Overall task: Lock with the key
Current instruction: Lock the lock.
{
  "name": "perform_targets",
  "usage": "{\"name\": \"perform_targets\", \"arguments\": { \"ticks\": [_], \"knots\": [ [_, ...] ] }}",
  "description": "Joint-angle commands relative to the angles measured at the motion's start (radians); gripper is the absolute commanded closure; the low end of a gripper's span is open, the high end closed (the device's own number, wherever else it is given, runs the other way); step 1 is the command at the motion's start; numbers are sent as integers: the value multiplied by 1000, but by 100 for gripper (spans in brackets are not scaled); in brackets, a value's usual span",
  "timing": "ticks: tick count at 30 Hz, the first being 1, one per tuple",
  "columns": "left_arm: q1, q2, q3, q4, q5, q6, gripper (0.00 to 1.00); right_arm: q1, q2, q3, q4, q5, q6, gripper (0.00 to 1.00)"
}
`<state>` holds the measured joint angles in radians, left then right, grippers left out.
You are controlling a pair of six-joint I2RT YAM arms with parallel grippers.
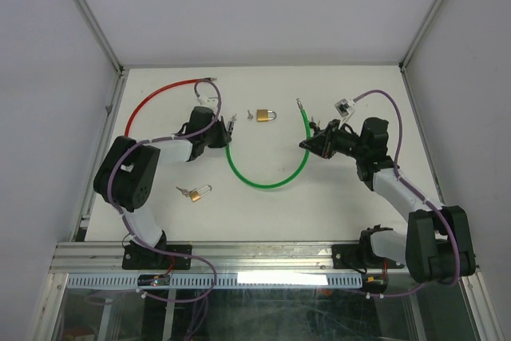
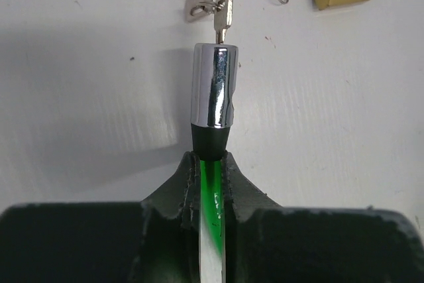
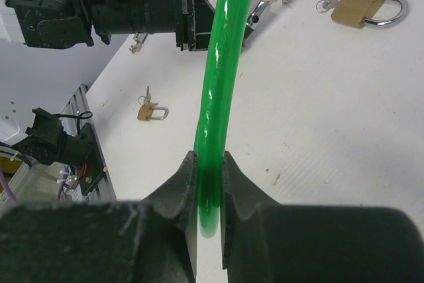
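A green cable lock [image 1: 267,184] hangs in a U over the white table, its right side held up high. Its chrome lock barrel [image 2: 214,86] sticks out just beyond my left gripper [image 2: 212,164], which is shut on the green cable right behind the barrel's black collar. A silver key [image 2: 224,18] sits in the barrel's far end, with a second key [image 2: 199,1] hanging from its ring. My right gripper [image 3: 210,164] is shut on the green cable [image 3: 218,64] on the other side of the U, near its bare metal pin end [image 1: 300,105].
A brass padlock [image 1: 266,115] with a key [image 1: 249,115] beside it lies between the two grippers, towards the back. A small padlock [image 1: 197,192] lies nearer the front left. A red cable lock [image 1: 156,97] curves along the back left. White walls enclose the table.
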<state>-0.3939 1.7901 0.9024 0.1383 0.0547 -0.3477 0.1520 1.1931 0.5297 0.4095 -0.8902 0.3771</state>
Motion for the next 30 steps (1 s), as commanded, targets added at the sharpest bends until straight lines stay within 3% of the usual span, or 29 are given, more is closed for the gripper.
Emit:
{"name": "perform_targets", "arguments": {
  "ticks": [1,9,11,16,30],
  "knots": [
    [-11,-140,-74,145,56,29,100,-2,-42,55,37,-22,-41,100],
    [-38,-349,-295,468,131,75,100,33,-67,85,-53,-47,-94,100],
    [-67,-404,-337,531,138,117,100,50,-70,97,-88,-76,-219,100],
    [-156,-495,-429,676,99,232,100,106,-70,132,-193,-68,-331,100],
    [-295,-558,-409,659,-118,368,100,245,-12,203,-394,-4,-548,100]
  ]
}}
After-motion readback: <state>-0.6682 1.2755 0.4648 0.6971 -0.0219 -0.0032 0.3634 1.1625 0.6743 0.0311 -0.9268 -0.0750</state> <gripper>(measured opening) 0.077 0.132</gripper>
